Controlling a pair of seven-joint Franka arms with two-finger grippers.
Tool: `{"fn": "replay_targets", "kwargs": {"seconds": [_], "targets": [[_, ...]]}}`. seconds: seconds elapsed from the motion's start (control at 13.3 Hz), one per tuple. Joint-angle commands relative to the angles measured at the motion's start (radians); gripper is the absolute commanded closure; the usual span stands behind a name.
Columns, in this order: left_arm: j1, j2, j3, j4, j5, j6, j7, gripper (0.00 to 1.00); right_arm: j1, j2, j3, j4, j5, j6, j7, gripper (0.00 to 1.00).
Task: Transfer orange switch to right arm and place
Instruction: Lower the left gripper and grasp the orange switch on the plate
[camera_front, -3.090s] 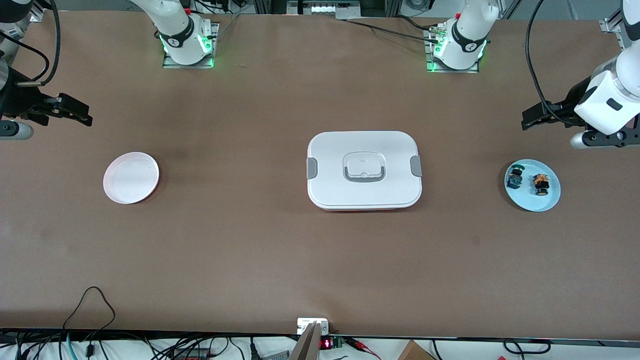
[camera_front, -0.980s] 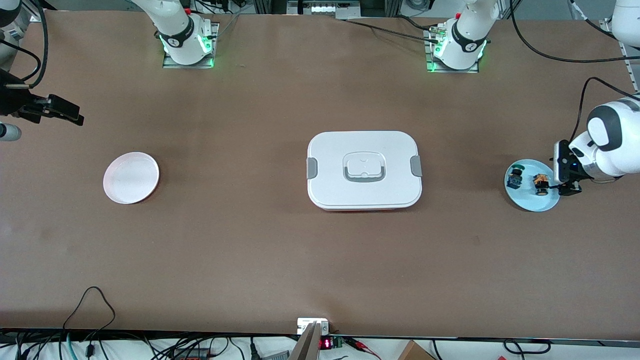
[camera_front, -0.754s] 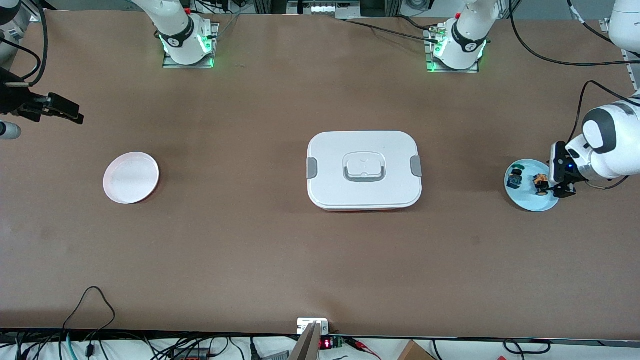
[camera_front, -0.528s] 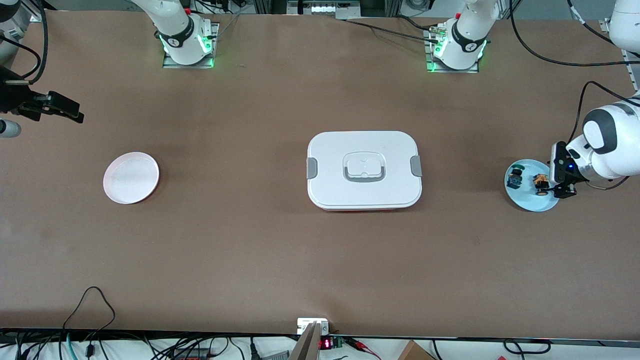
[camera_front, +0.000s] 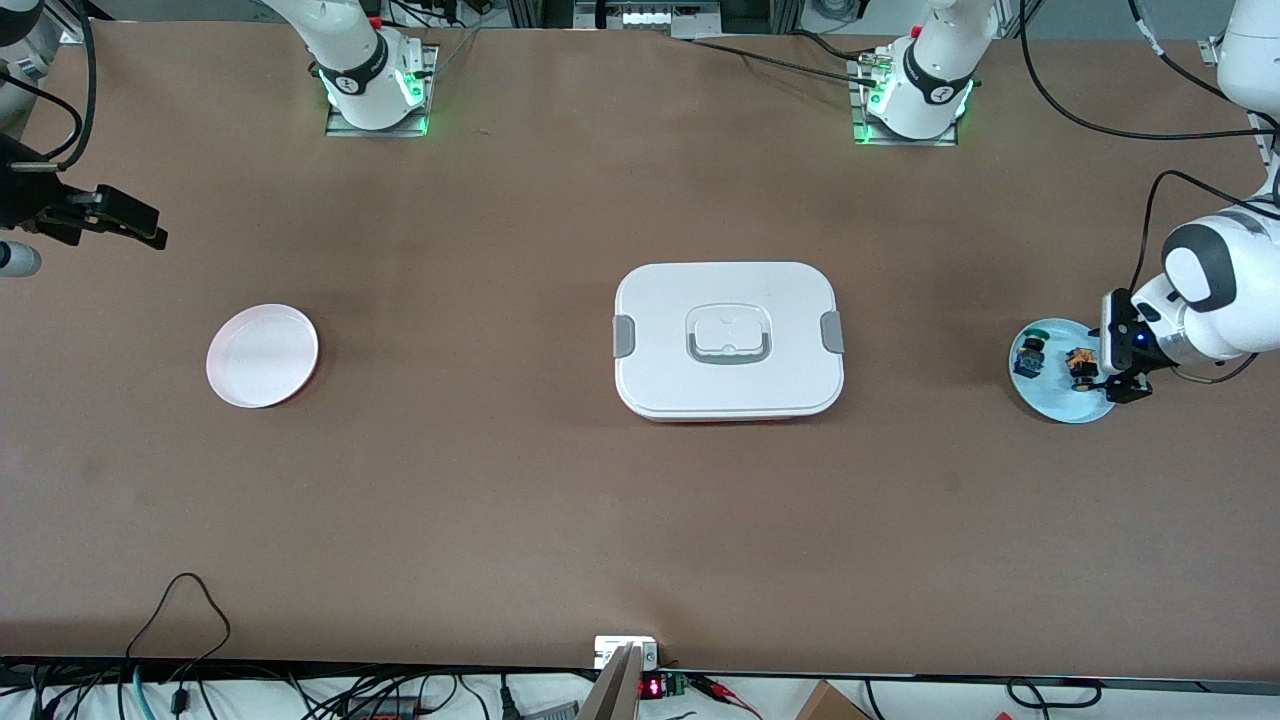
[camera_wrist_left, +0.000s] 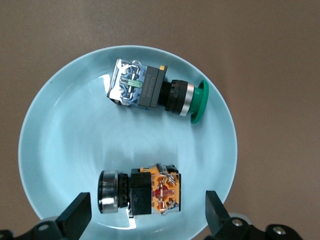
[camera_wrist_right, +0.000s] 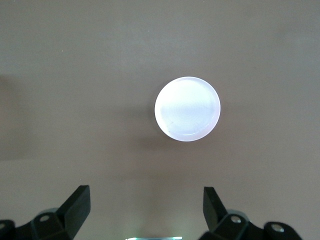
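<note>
While the left gripper (camera_wrist_left: 145, 220) hangs spread-fingered over the round light-blue plate (camera_wrist_left: 55, 145), the orange switch (camera_wrist_left: 140, 192) lies on that plate between its fingers, untouched. Fingers apart, the right gripper (camera_wrist_right: 145, 212) waits over bare table.

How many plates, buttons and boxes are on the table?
Plates: 2, the blue plate and the pink plate
Buttons: 2, the orange switch and the green switch
Boxes: 1, the white box
Total: 5
</note>
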Motion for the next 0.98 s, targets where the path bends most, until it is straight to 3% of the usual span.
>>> {"fn": "replay_targets", "kwargs": {"seconds": [0.0,0.53,0.83,0.9], "targets": [[0.016,0.033,-0.017,0.04,-0.026,0.002,0.039,0.0,-0.004,-0.023,0.009,-0.025,-0.006,0.012,-0.003,0.0],[0.018,0.055,-0.017,0.04,-0.041,0.028,0.041,0.0,-0.002,-0.023,0.009,-0.025,-0.006,0.012,-0.003,0.0],[0.018,0.056,-0.017,0.041,-0.041,0.028,0.106,0.03,-0.002,-0.023,0.009,-0.025,-0.006,0.014,-0.003,0.0],[0.021,0.058,-0.017,0.041,-0.061,0.031,0.166,0.0,-0.002,-0.023,0.011,-0.024,-0.006,0.014,-0.003,0.0]]}}
